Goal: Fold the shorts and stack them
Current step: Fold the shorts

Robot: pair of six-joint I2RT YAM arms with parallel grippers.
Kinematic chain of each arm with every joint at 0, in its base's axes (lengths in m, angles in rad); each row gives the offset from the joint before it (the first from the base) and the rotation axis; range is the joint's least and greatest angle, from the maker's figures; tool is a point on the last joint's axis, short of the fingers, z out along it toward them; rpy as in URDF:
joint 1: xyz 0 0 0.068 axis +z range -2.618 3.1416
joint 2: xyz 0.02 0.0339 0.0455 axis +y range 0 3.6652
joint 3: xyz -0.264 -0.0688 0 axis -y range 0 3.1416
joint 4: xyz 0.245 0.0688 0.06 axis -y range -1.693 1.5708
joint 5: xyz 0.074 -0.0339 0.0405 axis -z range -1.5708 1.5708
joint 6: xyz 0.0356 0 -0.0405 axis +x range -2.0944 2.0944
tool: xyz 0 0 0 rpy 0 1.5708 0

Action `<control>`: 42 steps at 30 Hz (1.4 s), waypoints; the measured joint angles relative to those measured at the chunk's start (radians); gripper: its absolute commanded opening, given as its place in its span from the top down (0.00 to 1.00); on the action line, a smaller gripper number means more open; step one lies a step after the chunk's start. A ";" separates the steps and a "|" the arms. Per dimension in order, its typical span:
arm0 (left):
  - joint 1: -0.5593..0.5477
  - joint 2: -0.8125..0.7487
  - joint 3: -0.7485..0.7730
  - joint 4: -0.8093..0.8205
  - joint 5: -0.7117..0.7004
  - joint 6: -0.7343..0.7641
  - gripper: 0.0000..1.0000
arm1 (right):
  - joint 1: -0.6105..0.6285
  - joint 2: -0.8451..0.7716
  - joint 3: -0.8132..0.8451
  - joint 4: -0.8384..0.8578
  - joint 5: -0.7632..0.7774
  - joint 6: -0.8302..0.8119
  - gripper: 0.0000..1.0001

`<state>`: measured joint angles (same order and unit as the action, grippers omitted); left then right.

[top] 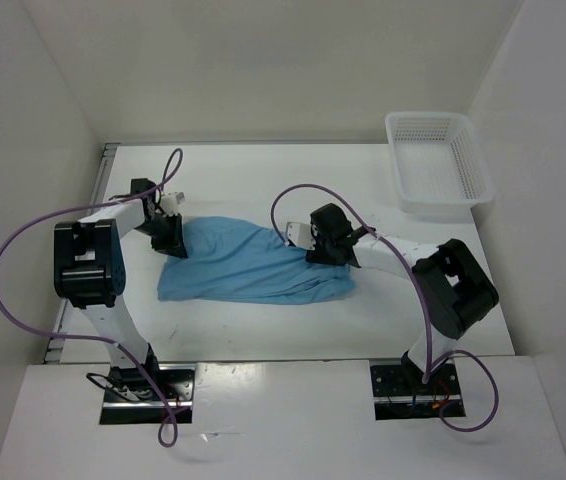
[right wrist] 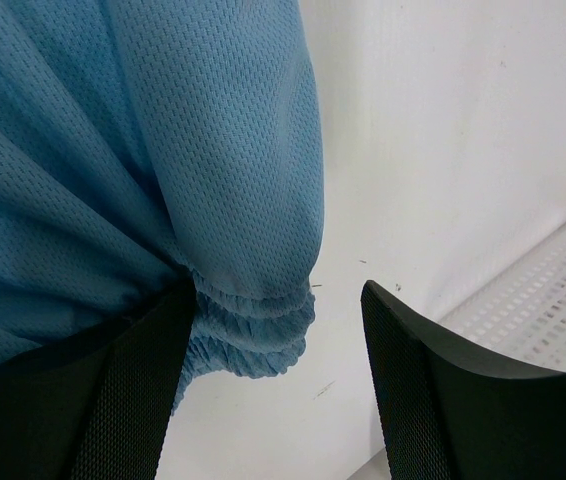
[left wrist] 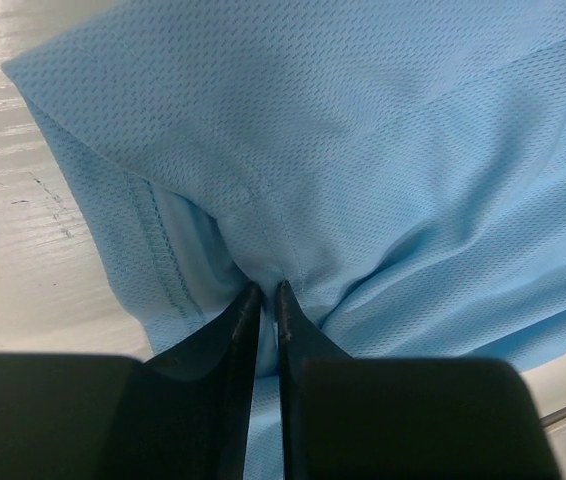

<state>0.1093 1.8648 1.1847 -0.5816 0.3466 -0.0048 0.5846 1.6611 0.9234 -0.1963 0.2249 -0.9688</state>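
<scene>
The light blue shorts (top: 248,262) lie bunched in the middle of the white table. My left gripper (top: 171,238) sits at their left edge. In the left wrist view its jaws (left wrist: 266,290) are pinched shut on a fold of the mesh fabric (left wrist: 363,150) beside a stitched hem. My right gripper (top: 325,245) is at the shorts' upper right edge. In the right wrist view it (right wrist: 278,300) is open, and the gathered elastic waistband (right wrist: 253,335) lies against its left finger (right wrist: 133,390), apart from the right one. No drawstring shows.
A white plastic mesh basket (top: 438,165) stands at the back right of the table; its corner shows in the right wrist view (right wrist: 553,300). White walls enclose the table on the left, back and right.
</scene>
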 measured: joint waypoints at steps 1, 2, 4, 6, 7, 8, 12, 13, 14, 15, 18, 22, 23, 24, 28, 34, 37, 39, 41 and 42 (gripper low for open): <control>0.000 0.000 0.000 0.001 -0.002 0.000 0.82 | 0.000 0.000 -0.001 0.002 0.000 -0.002 0.27; 0.000 0.000 0.000 0.001 -0.005 -0.001 0.82 | 0.000 0.000 -0.002 0.002 0.000 -0.004 0.27; 0.000 0.000 0.001 0.002 -0.013 -0.001 0.78 | 0.000 -0.001 -0.005 0.006 0.000 -0.008 0.27; -0.002 0.000 0.007 0.004 -0.030 -0.006 0.63 | 0.000 -0.002 -0.008 0.010 0.000 -0.010 0.27; -0.003 0.000 0.013 0.006 -0.038 -0.001 0.61 | 0.000 -0.003 -0.008 0.010 0.000 -0.013 0.27; -0.003 0.000 0.019 0.011 -0.051 -0.001 0.57 | 0.000 -0.003 -0.008 0.010 0.000 -0.017 0.27; -0.003 0.000 0.029 0.026 -0.070 0.000 0.53 | 0.000 -0.003 -0.013 0.016 0.000 -0.026 0.27; -0.003 0.000 0.029 0.029 -0.072 0.000 0.53 | 0.000 -0.003 -0.014 0.017 0.000 -0.028 0.27; -0.003 0.000 0.029 0.032 -0.072 0.000 0.55 | 0.000 -0.003 -0.014 0.017 0.000 -0.029 0.27; -0.003 0.000 0.029 0.034 -0.072 0.000 0.56 | 0.000 -0.003 -0.014 0.017 0.000 -0.030 0.27; -0.003 0.000 0.029 0.037 -0.070 -0.001 0.63 | 0.000 -0.003 -0.014 0.017 0.000 -0.037 0.27; -0.003 0.003 0.029 0.037 -0.060 0.000 0.73 | 0.000 -0.004 -0.021 0.022 0.000 -0.047 0.27; -0.003 0.004 0.029 0.037 -0.060 -0.001 0.74 | 0.000 -0.005 -0.023 0.024 0.000 -0.048 0.27; -0.003 0.004 0.029 0.036 -0.060 0.000 0.77 | 0.000 -0.006 -0.024 0.025 0.000 -0.049 0.27; -0.003 0.005 0.029 0.036 -0.054 0.000 0.81 | 0.000 -0.012 -0.035 0.034 0.000 -0.058 0.27; -0.003 0.005 0.036 0.035 -0.056 0.001 0.90 | 0.000 -0.018 -0.049 0.052 0.000 -0.066 0.27; -0.003 0.005 0.047 0.033 -0.079 -0.002 1.00 | 0.000 -0.019 -0.050 0.054 0.000 -0.071 0.27; -0.003 0.005 0.059 0.033 -0.109 0.000 1.00 | 0.000 -0.019 -0.051 0.055 0.000 -0.075 0.27; -0.003 0.005 0.071 0.035 -0.140 0.001 1.00 | 0.000 -0.019 -0.053 0.055 0.000 -0.078 0.27; -0.003 0.005 0.078 0.034 -0.155 0.000 1.00 | 0.000 -0.020 -0.056 0.058 0.000 -0.082 0.27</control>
<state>0.1059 1.8694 1.2629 -0.5480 0.1917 -0.0044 0.5850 1.6409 0.8677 -0.1379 0.2253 -1.0504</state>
